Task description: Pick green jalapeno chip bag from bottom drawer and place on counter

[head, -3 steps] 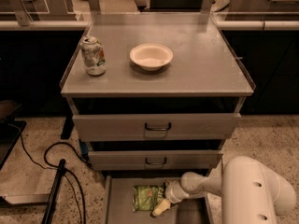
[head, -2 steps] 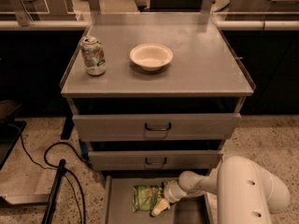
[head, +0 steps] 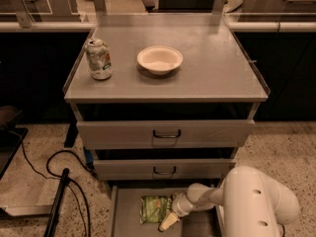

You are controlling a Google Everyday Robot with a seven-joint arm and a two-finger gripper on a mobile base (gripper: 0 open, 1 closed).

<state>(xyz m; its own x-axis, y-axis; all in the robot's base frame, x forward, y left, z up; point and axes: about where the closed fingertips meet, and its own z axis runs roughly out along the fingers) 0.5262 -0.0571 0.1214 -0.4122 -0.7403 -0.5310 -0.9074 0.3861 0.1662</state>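
Cream gripper (head: 171, 216) beside light-green bag (head: 154, 209), grey drawer (head: 127, 212).

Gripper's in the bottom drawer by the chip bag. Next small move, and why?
Probably ease the gripper sideways onto the green jalapeno chip bag: it sits beside the bag's edge, and the bag lies flat in the bottom drawer, not yet lifted.

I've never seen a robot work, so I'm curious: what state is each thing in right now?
bottom drawer: pulled open.
green jalapeno chip bag: lying flat in the bottom drawer.
claw: down in the bottom drawer, at the bag's right edge.
top drawer: shut.
middle drawer: shut.
soda can: upright on the counter.
bowl: upright, empty, on the counter.
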